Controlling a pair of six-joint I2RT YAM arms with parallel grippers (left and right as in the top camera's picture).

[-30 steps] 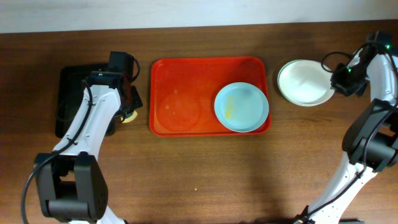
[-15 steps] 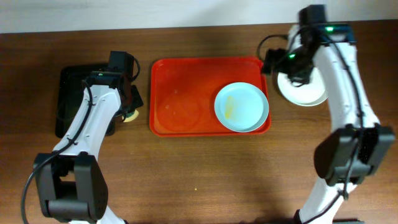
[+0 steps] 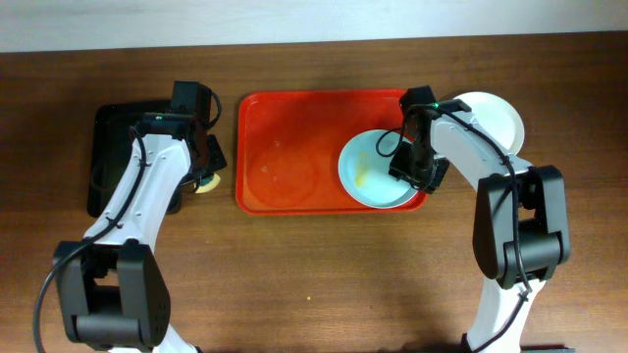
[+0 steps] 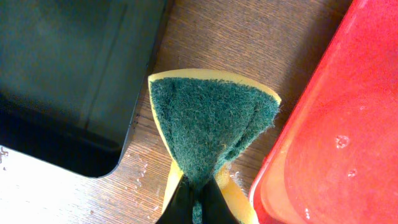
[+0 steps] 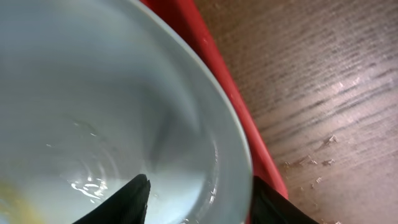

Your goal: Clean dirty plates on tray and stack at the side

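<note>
A pale blue-green plate (image 3: 374, 169) with a yellow smear lies at the right end of the red tray (image 3: 285, 152). My right gripper (image 3: 416, 175) is open and straddles that plate's right rim; in the right wrist view one finger is over the plate (image 5: 93, 112) and the other outside the tray rim (image 5: 205, 43), gripper (image 5: 199, 196). A cream-white plate (image 3: 496, 113) sits on the table right of the tray. My left gripper (image 4: 198, 208) is shut on a green-and-yellow sponge (image 4: 208, 121), held between the tray (image 4: 336, 143) and a black tray (image 4: 68, 68).
The black tray (image 3: 108, 157) stands at the left of the table. Water drops lie on the wood beside it. A wet round mark shows on the tray's left half (image 3: 285, 172).
My right arm swung from the cream-white plate at the far right to the plate on the red tray and came down over its right rim. The left arm has not moved.
</note>
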